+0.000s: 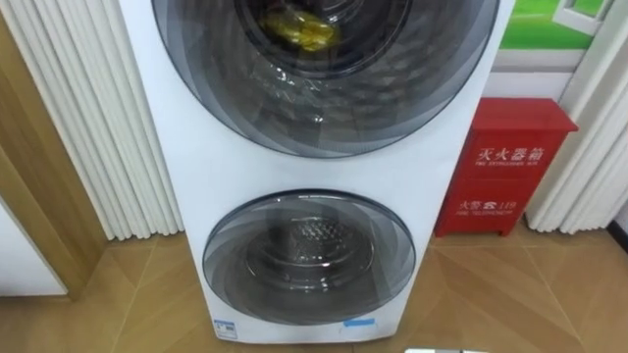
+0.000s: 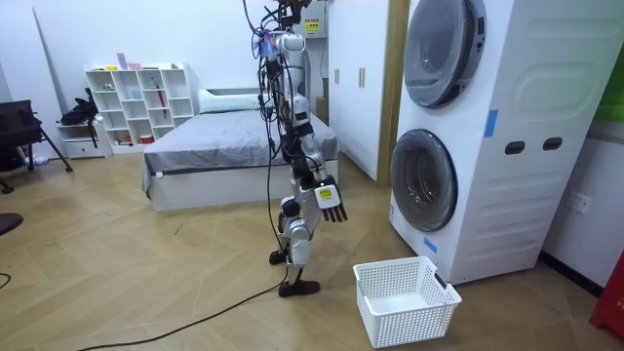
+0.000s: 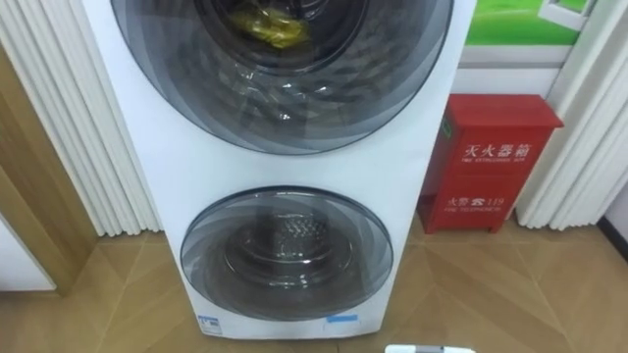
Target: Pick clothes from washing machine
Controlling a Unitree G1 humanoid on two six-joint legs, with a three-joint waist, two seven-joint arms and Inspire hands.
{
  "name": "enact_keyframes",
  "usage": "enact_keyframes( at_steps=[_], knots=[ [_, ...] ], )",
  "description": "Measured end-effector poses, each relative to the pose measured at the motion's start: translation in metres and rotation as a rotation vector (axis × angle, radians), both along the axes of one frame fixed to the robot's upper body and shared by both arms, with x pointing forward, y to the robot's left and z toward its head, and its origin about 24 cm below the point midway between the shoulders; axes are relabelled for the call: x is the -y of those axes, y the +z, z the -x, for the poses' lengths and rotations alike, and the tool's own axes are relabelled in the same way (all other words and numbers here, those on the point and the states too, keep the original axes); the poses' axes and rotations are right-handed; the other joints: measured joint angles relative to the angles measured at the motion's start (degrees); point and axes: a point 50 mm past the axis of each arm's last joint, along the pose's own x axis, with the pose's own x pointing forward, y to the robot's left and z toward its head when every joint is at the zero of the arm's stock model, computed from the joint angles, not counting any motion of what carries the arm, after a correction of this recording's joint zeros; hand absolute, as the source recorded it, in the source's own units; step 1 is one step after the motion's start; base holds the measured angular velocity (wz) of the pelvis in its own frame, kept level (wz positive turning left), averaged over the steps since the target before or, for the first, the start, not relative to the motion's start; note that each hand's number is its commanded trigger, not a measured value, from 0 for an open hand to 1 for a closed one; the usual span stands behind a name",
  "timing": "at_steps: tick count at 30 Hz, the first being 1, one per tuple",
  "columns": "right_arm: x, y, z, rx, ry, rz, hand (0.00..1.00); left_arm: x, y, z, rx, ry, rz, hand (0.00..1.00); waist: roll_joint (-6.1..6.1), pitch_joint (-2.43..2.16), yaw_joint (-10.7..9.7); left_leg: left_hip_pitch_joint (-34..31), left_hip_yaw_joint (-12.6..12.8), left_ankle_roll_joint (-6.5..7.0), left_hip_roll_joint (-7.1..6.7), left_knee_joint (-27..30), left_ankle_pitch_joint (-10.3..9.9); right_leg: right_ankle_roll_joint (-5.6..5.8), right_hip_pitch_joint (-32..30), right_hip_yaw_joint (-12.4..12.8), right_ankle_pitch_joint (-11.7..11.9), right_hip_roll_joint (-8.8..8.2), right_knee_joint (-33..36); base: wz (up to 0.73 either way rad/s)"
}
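White pleated curtain [image 1: 88,118] hangs left of the glossy white washing machine [image 1: 186,176]. Crumpled yellow clothes [image 1: 299,29] lie in its upper drum behind round smoked glass. The lower door [image 1: 309,257] shows a perforated steel drum. A boxy red cabinet [image 1: 505,162] stands to the right. In the room view, the right hand [image 2: 331,198] hangs slack and empty, left of a white lattice basket [image 2: 390,314].

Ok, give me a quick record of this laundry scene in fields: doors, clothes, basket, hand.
machine: white stacked washing machine, robot standing before it
upper door: shut, yellow clothes inside
lower door: shut, metal drum showing through
basket: white laundry basket on the floor before the machine
right hand: open, hanging low, holding nothing
beside: red fire cabinet, on the robot's right of the machine
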Motion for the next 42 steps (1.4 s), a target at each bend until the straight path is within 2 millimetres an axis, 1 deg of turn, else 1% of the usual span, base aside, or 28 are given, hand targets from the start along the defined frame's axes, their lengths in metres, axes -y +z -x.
enact_keyframes(
  at_steps=[1, 2, 3, 4, 5, 6, 8, 9, 10, 11, 13, 14, 15, 17, 18, 19, 20, 21, 23, 25, 27, 30, 32, 33, 35, 38, 40, 42],
  knots=[
    [0.006, 0.007, -0.018, 0.060, -0.030, 0.020, 0.00, -0.002, 0.001, -0.001, 0.005, 0.005, -0.001, 0.00, -0.33, 0.03, 0.03, 0.03, 0.00, 0.00, 0.00, 0.00, 0.00, 0.00, -0.15, 0.02, 0.00, 0.01, 0.38, 0.00],
    [0.013, 0.018, -0.039, 0.149, -0.041, 0.043, 0.00, -0.004, 0.001, -0.001, 0.007, 0.014, -0.001, 0.00, -0.45, 0.11, 0.15, -0.03, 0.00, 0.01, 0.01, 0.00, 0.01, 0.00, -0.23, 0.02, 0.00, 0.02, 0.48, 0.00],
    [0.016, 0.024, -0.051, 0.197, -0.047, 0.053, 0.00, -0.005, 0.001, -0.001, 0.007, 0.013, -0.001, 0.00, -0.36, 0.06, 0.16, -0.02, 0.00, 0.01, 0.01, 0.02, 0.01, 0.00, -0.25, 0.01, 0.00, 0.01, 0.48, 0.00],
    [0.023, 0.037, -0.072, 0.283, -0.057, 0.072, 0.00, -0.007, 0.001, -0.001, 0.004, 0.011, -0.002, 0.00, -0.68, 0.15, 0.12, -0.02, 0.00, 0.01, 0.00, 0.03, 0.01, 0.01, -0.36, 0.01, 0.00, 0.01, 0.47, 0.00],
    [0.028, 0.051, -0.094, 0.360, -0.067, 0.096, 0.00, -0.008, 0.002, -0.002, -0.003, 0.004, 0.003, 0.00, -0.89, 0.11, 0.18, -0.11, -0.06, 0.01, 0.00, 0.05, 0.01, 0.02, -0.56, 0.02, -0.01, 0.03, 0.52, 0.00],
    [0.031, 0.059, -0.104, 0.392, -0.065, 0.112, 0.00, -0.009, 0.002, -0.002, -0.006, -0.004, 0.003, 0.00, -1.01, 0.12, 0.19, -0.13, -0.14, 0.01, 0.00, 0.05, 0.01, 0.02, -0.62, 0.00, -0.01, 0.03, 0.55, 0.00],
    [0.040, 0.089, -0.143, 0.514, -0.057, 0.174, 0.00, -0.013, 0.003, -0.005, -0.009, -0.007, -0.004, 0.00, -1.38, 0.12, 0.69, -0.22, -0.23, 0.01, 0.01, 0.06, 0.01, 0.03, -0.65, -0.03, 0.00, 0.07, 0.56, 0.00],
    [0.041, 0.098, -0.152, 0.547, -0.053, 0.183, 0.00, -0.013, 0.003, -0.005, -0.013, -0.011, -0.005, 0.00, -1.41, 0.12, 0.68, -0.23, -0.23, 0.01, 0.01, 0.06, 0.01, 0.03, -0.64, -0.04, 0.00, 0.07, 0.53, 0.00],
    [0.042, 0.114, -0.168, 0.611, -0.045, 0.200, 0.00, -0.013, 0.003, -0.005, -0.023, -0.018, -0.007, 0.00, -1.47, 0.06, 0.68, -0.22, -0.23, 0.01, 0.01, 0.06, 0.01, 0.03, -0.63, -0.05, 0.01, 0.07, 0.52, 0.00],
    [0.042, 0.128, -0.181, 0.662, -0.040, 0.212, 0.00, -0.014, 0.003, -0.006, -0.033, -0.029, -0.005, 0.00, -1.56, 0.00, 1.00, -0.24, -0.19, 0.01, 0.02, 0.06, 0.01, 0.02, -0.63, -0.06, 0.01, 0.08, 0.53, 0.00],
    [0.043, 0.143, -0.195, 0.710, -0.037, 0.234, 0.00, -0.014, 0.003, -0.007, -0.045, -0.038, 0.001, 0.00, -1.75, -0.13, 1.69, -0.33, -0.20, 0.01, 0.03, 0.06, 0.01, -0.03, -0.67, -0.05, 0.04, 0.10, 0.72, 0.00],
    [0.043, 0.153, -0.203, 0.737, -0.041, 0.247, 0.00, -0.014, 0.003, -0.009, -0.045, -0.041, 0.005, 0.00, -1.94, -0.37, 2.03, -0.62, -0.20, 0.02, 0.06, 0.06, 0.02, -0.04, -1.13, -0.04, 0.05, 0.11, 1.05, 0.00],
    [0.042, 0.159, -0.208, 0.754, -0.041, 0.249, 0.00, -0.014, 0.003, -0.010, -0.043, -0.045, 0.009, 0.00, -1.97, -0.38, 2.11, -0.79, -0.20, 0.02, 0.09, 0.06, 0.02, -0.04, -1.42, -0.05, 0.04, 0.13, 1.34, 0.03],
    [0.039, 0.182, -0.223, 0.833, -0.043, 0.254, 0.00, -0.014, 0.003, -0.011, -0.056, -0.070, 0.008, 0.00, -2.07, -0.45, 2.32, -1.07, -0.25, 0.02, 0.11, 0.05, 0.02, -0.03, -1.81, -0.15, 0.04, 0.14, 1.61, -0.02],
    [0.038, 0.187, -0.226, 0.849, -0.042, 0.256, 0.00, -0.015, 0.004, -0.011, -0.061, -0.077, 0.005, 0.00, -2.10, -0.48, 2.31, -1.08, -0.38, 0.02, 0.12, 0.05, 0.02, -0.03, -1.84, -0.16, 0.04, 0.15, 1.62, -0.07],
    [0.035, 0.198, -0.234, 0.881, -0.029, 0.262, 0.00, -0.016, 0.004, -0.011, -0.069, -0.081, 0.000, 0.00, -2.26, -0.59, 2.31, -1.25, -0.63, 0.02, 0.13, 0.05, 0.02, -0.03, -1.95, -0.26, 0.05, 0.16, 1.62, 0.00],
    [0.035, 0.209, -0.239, 0.915, -0.018, 0.276, 0.00, -0.018, 0.004, -0.010, -0.074, -0.097, -0.010, 0.00, -2.42, -0.69, 2.54, -1.56, -1.37, 0.02, 0.14, 0.04, 0.02, -0.03, -1.84, -0.64, 0.05, 0.17, 1.61, 0.05],
    [0.035, 0.219, -0.243, 0.944, -0.002, 0.293, 0.00, -0.019, 0.005, -0.011, -0.077, -0.106, -0.016, 0.00, -2.53, -0.73, 2.64, -1.54, -1.45, 0.02, 0.14, 0.02, 0.02, -0.03, -1.84, -0.68, 0.05, 0.17, 1.62, 0.05],
    [0.037, 0.230, -0.248, 0.970, 0.002, 0.311, 0.00, -0.019, 0.005, -0.011, -0.082, -0.111, -0.020, 0.00, -2.66, -0.77, 3.67, -1.16, -1.69, 0.02, 0.15, 0.02, 0.02, -0.03, -1.61, -0.67, 0.05, 0.21, 1.64, -0.09],
    [0.036, 0.240, -0.254, 0.997, -0.004, 0.319, 0.00, -0.020, 0.005, -0.010, -0.087, -0.115, -0.024, 0.00, -2.87, -0.66, 3.67, -1.09, -2.21, 0.02, 0.15, 0.02, 0.02, -0.03, -1.38, -1.19, 0.05, 0.19, 1.56, 0.03],
    [0.035, 0.252, -0.260, 1.030, -0.005, 0.320, 0.00, -0.024, 0.006, -0.009, -0.093, -0.117, -0.029, 0.00, -3.35, -0.38, 4.00, -1.12, -2.37, 0.02, 0.19, 0.02, 0.02, -0.03, -1.39, -1.43, 0.05, 0.23, 1.56, 0.05],
    [0.034, 0.265, -0.263, 1.076, -0.011, 0.311, 0.00, -0.027, 0.006, -0.006, -0.117, -0.137, -0.032, 0.00, -3.46, -0.40, 4.53, -1.25, -2.38, 0.02, 0.16, 0.03, 0.02, -0.03, -1.52, -1.46, 0.05, 0.18, 1.58, 0.00],
    [0.030, 0.285, -0.269, 1.137, -0.017, 0.296, 0.00, -0.030, 0.007, -0.004, -0.135, -0.159, -0.045, 0.00, -3.46, -0.40, 4.67, -1.38, -2.42, 0.02, 0.14, 0.03, 0.02, -0.03, -1.71, -1.58, 0.05, 0.17, 1.57, 0.00],
    [0.029, 0.289, -0.271, 1.151, -0.021, 0.290, 0.00, -0.030, 0.007, -0.003, -0.141, -0.163, -0.048, 0.00, -3.47, -0.41, 4.66, -1.37, -2.52, 0.02, 0.14, 0.03, 0.02, -0.03, -1.68, -1.64, 0.05, 0.18, 1.57, 0.00],
    [0.026, 0.306, -0.277, 1.194, -0.036, 0.275, 0.00, -0.030, 0.008, -0.005, -0.143, -0.168, -0.050, 0.00, -3.49, -0.42, 4.45, -1.33, -3.22, 0.02, 0.15, 0.03, 0.02, -0.03, -1.36, -2.48, 0.05, 0.16, 1.54, 0.15],
    [0.028, 0.316, -0.279, 1.218, -0.048, 0.263, 0.00, -0.030, 0.009, -0.010, -0.124, -0.174, -0.049, 0.00, -3.64, -0.47, 4.75, -1.31, -3.14, 0.02, 0.20, 0.03, 0.02, -0.03, -1.34, -3.09, 0.04, 0.13, 1.53, 0.13],
    [0.027, 0.319, -0.280, 1.221, -0.049, 0.271, 0.00, -0.030, 0.009, -0.010, -0.127, -0.174, -0.049, 0.00, -3.75, -0.54, 4.88, -1.43, -3.16, 0.02, 0.20, 0.03, 0.02, -0.03, -1.63, -3.09, 0.04, 0.12, 1.54, -0.03],
    [0.024, 0.326, -0.279, 1.239, -0.037, 0.283, 0.00, -0.031, 0.010, -0.012, -0.121, -0.176, -0.051, 0.00, -3.86, -0.62, 4.87, -2.00, -3.14, 0.02, 0.20, 0.04, 0.02, -0.03, -2.43, -2.99, 0.04, 0.14, 1.68, -0.08]
  ],
)
